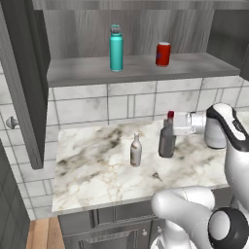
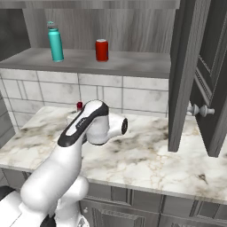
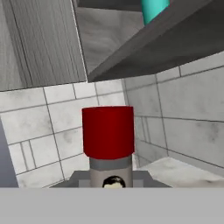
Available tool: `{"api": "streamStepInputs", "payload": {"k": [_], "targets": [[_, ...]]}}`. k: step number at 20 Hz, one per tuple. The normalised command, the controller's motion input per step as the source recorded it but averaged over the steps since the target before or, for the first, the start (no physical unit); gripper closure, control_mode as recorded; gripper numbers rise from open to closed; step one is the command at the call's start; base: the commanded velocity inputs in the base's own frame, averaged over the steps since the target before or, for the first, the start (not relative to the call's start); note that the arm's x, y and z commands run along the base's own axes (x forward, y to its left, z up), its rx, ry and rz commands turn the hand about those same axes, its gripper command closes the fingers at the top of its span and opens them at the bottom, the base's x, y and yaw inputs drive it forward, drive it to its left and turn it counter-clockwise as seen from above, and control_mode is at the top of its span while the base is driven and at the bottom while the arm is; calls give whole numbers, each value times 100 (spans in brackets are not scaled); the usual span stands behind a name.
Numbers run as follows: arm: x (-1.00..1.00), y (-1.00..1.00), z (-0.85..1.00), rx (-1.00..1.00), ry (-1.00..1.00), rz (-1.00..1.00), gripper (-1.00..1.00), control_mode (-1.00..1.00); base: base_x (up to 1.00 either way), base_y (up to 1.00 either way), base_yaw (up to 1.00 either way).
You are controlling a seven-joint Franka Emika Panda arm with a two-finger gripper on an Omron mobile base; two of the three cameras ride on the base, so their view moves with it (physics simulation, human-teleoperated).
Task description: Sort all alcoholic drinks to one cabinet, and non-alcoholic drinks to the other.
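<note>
Marble counter (image 1: 97,170) under the open wall cabinets, arm reaching in sideways.
Closed around the squat dark bottle (image 1: 167,141), the gripper (image 1: 171,127) is clamping its neck just below the red cap (image 3: 107,131); it is standing upright, just beside the pale bottle (image 1: 135,150).

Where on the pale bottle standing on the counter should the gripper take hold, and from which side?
Probably the pale bottle's wider lower body, coming in level from the open front of the counter. It stands upright and its neck is thin. The gripper is shut on the dark bottle to its right, so that side is crowded.
</note>
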Motion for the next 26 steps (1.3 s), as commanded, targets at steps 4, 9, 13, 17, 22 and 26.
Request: {"api": "streamStepInputs", "payload": {"k": [4, 9, 13, 17, 22, 26], "targets": [[-41, 0, 63, 0, 0, -17, 100, -100, 0, 0, 0], [-57, 2, 31, -3, 0, -22, 100, -100, 0, 0, 0], [-67, 0, 28, -5, 1, -26, 100, -100, 0, 0, 0], [-68, 0, 36, -8, 3, -24, 100, -100, 0, 0, 0], [-61, 2, 52, -7, 2, -23, 100, -100, 0, 0, 0], [-47, 3, 47, -7, 6, -22, 100, -100, 0, 0, 0]]}}
